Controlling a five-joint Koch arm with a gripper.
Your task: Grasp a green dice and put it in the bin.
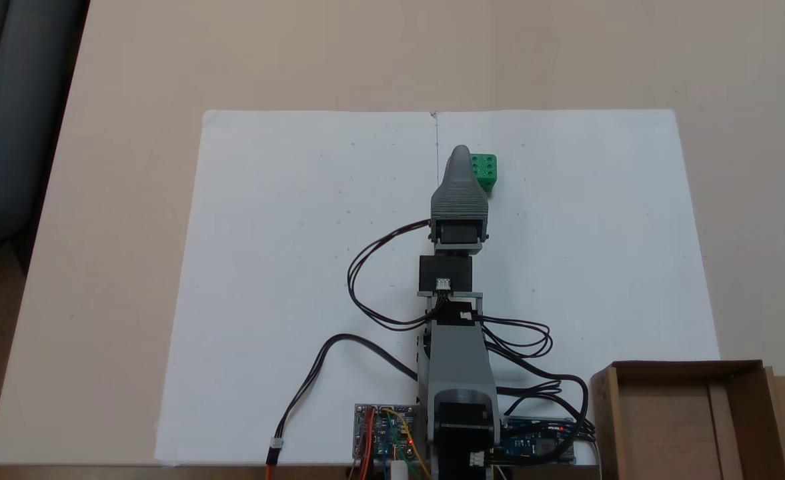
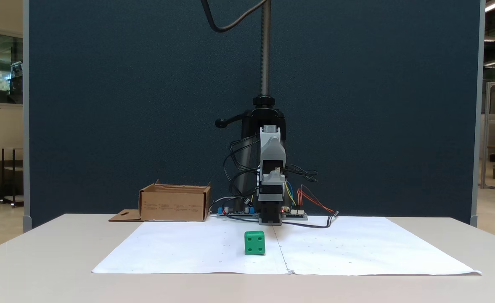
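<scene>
Pincer (image 1: 460,157) is being held above the white paper (image 1: 285,267), just beside the green dice (image 1: 485,171); it is partly spread. Nothing is being pinched. The bin (image 1: 682,420) is being kept well apart, beside the arm's base, on the desk (image 1: 132,80).

No words, brands or numbers can be read in either fixed view. The bin (image 2: 175,204), left of centre in a fixed view, has a row of small dark print low on its front wall, but the print is too small to read. The green dice (image 2: 255,243), low in the centre of that frame, shows four sunken pips on the face toward the camera. In a fixed view from above its faces (image 1: 485,171) also show pips.
</scene>
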